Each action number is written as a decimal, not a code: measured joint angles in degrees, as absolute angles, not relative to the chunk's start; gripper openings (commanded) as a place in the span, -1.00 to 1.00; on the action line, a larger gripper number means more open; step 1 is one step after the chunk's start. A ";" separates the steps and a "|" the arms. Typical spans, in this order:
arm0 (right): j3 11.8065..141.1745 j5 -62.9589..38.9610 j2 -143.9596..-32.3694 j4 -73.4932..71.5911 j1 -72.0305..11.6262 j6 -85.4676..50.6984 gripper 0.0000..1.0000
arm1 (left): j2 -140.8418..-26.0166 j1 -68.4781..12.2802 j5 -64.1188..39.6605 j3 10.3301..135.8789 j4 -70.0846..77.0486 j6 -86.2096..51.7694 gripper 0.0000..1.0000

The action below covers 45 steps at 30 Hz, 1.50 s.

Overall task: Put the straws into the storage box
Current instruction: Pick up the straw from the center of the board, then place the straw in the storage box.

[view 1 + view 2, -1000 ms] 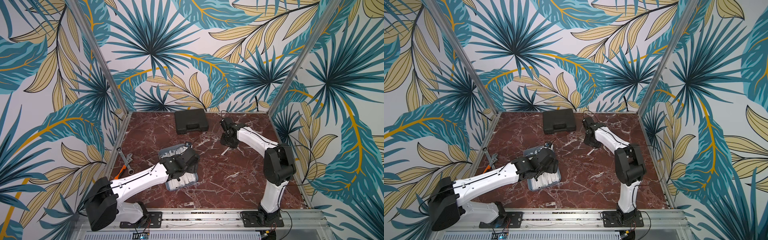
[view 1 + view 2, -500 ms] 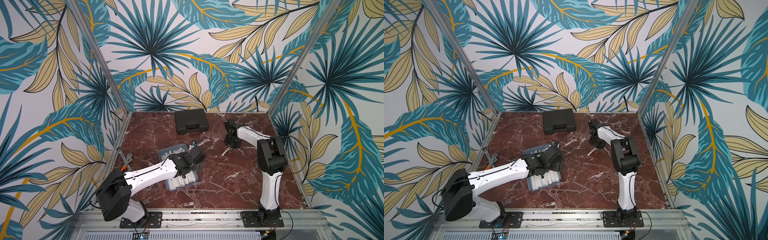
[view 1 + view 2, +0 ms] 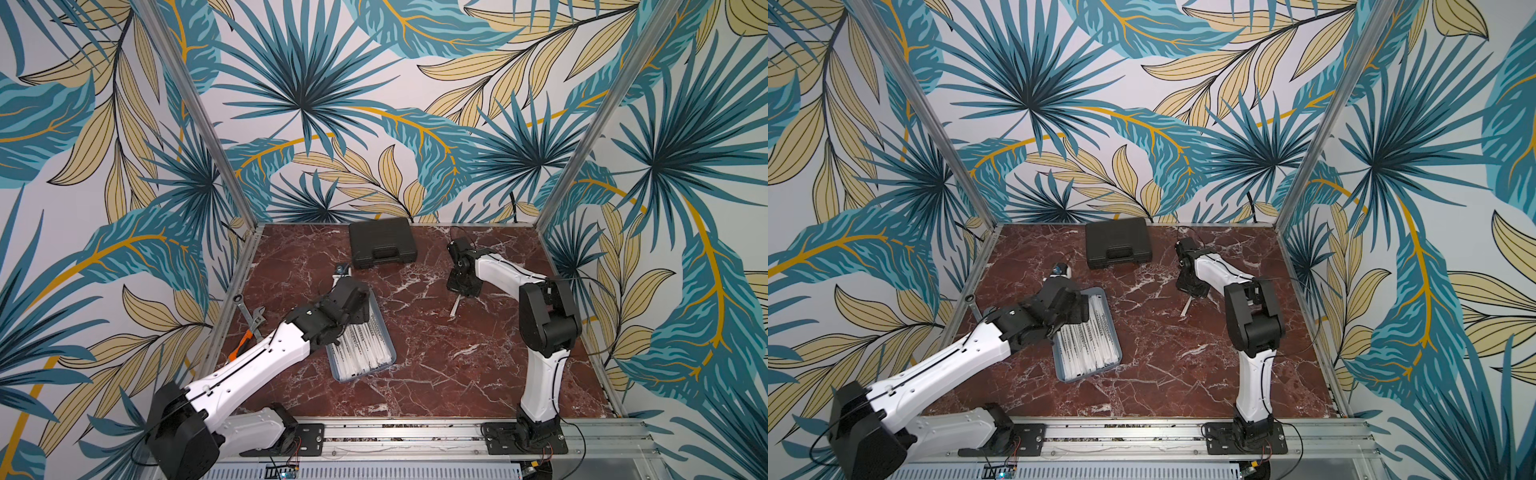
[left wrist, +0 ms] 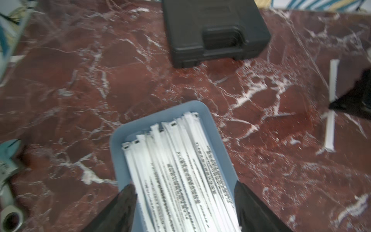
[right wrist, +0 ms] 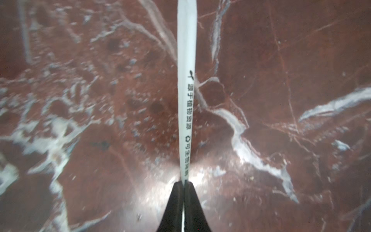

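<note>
Showing the right gripper (image 5: 184, 183) closed on one straw (image 5: 185, 80): its two black fingertips (image 5: 176, 200) meet on the printed paper wrapper. The rest of the straw runs out ahead of them over the red marble table (image 5: 281, 60). In both top views this straw pokes out from under the gripper toward the front of the table, well apart from the box (image 3: 384, 328). Whether its free end rests on the marble cannot be told.

The box lies left of centre. It holds the other straws (image 4: 180, 160), which lie side by side along its length in a loose layer.

The left gripper (image 4: 183, 183) hangs over the box with its fingers (image 4: 124, 209) spread apart, well above it. They do not touch the rims.

A closed black case (image 3: 382, 245) sits at the back of the table, near the far end of the box. Wrenches (image 3: 251, 316) lie at the table's left edge, beside the left arm.
</note>
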<state>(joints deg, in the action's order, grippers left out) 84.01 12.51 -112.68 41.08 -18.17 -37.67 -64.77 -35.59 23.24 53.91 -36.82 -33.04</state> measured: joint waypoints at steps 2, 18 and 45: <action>83.50 13.17 -108.49 42.26 -23.33 -37.69 -0.85 | -59.83 -30.59 23.35 52.69 -38.39 -32.84 0.63; 108.77 4.05 -124.62 45.52 -59.11 -35.99 -0.87 | -52.58 -18.87 21.30 47.48 -45.32 -33.91 0.63; 85.86 13.65 -96.73 41.45 -52.16 -32.99 0.86 | -45.50 -18.74 23.90 46.39 -48.77 -34.04 0.73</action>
<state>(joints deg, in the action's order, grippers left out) 85.86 13.65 -96.73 41.45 -52.16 -32.99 -45.50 -18.74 23.90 46.39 -48.77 -34.04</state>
